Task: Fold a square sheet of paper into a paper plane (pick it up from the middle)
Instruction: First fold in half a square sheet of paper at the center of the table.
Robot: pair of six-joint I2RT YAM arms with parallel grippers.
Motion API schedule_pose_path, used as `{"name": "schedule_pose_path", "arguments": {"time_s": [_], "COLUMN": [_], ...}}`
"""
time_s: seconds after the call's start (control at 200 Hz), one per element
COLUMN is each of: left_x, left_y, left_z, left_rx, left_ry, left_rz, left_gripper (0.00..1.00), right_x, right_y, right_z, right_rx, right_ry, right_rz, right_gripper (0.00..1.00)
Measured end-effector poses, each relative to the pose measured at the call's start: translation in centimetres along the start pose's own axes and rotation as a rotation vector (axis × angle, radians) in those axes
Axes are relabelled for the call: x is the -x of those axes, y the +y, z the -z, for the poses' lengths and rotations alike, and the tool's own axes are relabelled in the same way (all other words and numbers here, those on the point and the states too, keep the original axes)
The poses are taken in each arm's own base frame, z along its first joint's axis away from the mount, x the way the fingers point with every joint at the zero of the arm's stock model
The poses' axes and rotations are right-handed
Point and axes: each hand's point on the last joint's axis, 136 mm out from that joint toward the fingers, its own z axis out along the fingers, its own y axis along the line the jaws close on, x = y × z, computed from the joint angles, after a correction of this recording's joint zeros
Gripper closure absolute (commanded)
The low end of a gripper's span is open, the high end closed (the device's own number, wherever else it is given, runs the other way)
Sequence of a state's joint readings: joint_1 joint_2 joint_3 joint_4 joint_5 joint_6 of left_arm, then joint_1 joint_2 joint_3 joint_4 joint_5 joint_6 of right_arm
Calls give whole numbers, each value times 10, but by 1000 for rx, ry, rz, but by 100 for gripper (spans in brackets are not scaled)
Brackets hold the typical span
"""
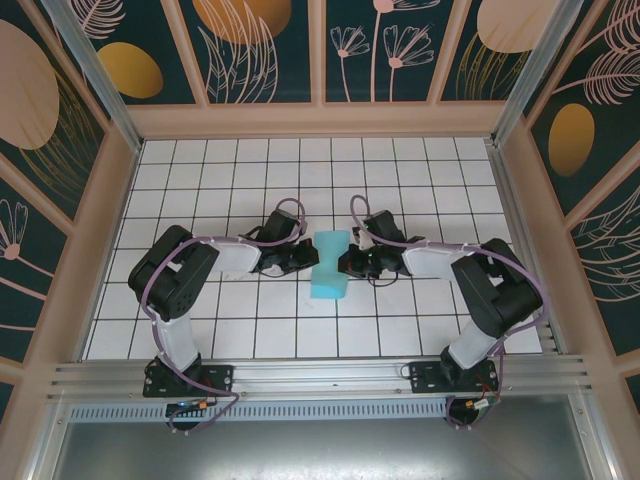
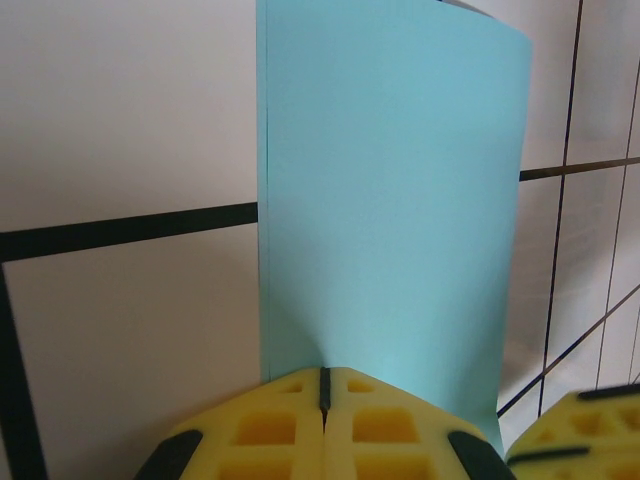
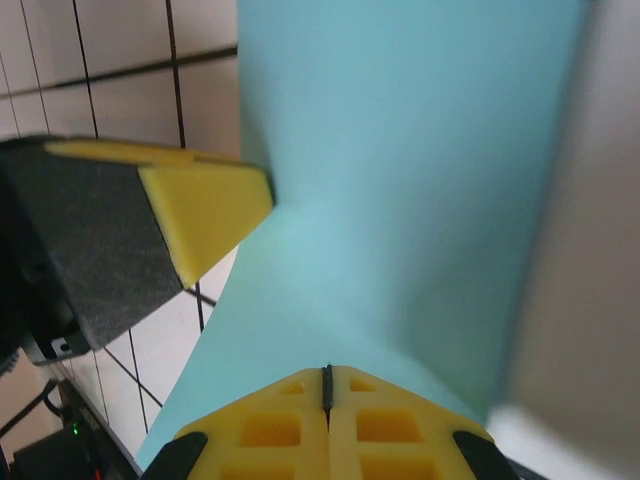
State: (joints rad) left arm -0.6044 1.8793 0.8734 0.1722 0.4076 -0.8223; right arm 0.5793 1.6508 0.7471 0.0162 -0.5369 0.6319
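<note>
**Both claws clamped on the paper**

Left gripper (image 2: 324,385): yellow pads pressed together, pinching one edge of the light-blue square sheet of paper (image 1: 329,265). Right gripper (image 3: 327,380): likewise clamped on the opposite edge. The sheet sits between them at mid-table (image 1: 200,330), waisted at the grips.

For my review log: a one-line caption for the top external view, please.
Left gripper and right gripper, jaws shut, pinch the light-blue paper from opposite sides, mid-way across the gridded table.
</note>
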Motion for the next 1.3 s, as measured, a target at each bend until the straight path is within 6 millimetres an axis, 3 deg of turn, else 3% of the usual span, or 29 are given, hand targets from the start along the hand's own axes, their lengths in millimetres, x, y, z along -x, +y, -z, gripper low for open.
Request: {"name": "schedule_pose_path", "arguments": {"time_s": [0.4, 0.58, 1.056, 1.186, 1.301], "left_x": [0, 0, 0, 3, 7], "left_y": [0, 0, 0, -3, -5], "left_z": [0, 0, 0, 1, 2], "left_rx": [0, 1, 5, 14, 55], "left_ry": [0, 0, -5, -9, -18], "left_rz": [-1, -3, -15, -54, -132], "left_gripper": [100, 100, 100, 100, 100], "right_x": [-29, -30, -64, -53, -20], "right_y": [-14, -14, -30, -20, 5], "right_z": [-12, -12, 12, 29, 40], "right_rx": [-14, -4, -34, -42, -14], "right_ry": [88, 84, 100, 38, -64], "right_rz": [-24, -15, -21, -2, 39], "right_gripper": [100, 100, 100, 100, 100]}}
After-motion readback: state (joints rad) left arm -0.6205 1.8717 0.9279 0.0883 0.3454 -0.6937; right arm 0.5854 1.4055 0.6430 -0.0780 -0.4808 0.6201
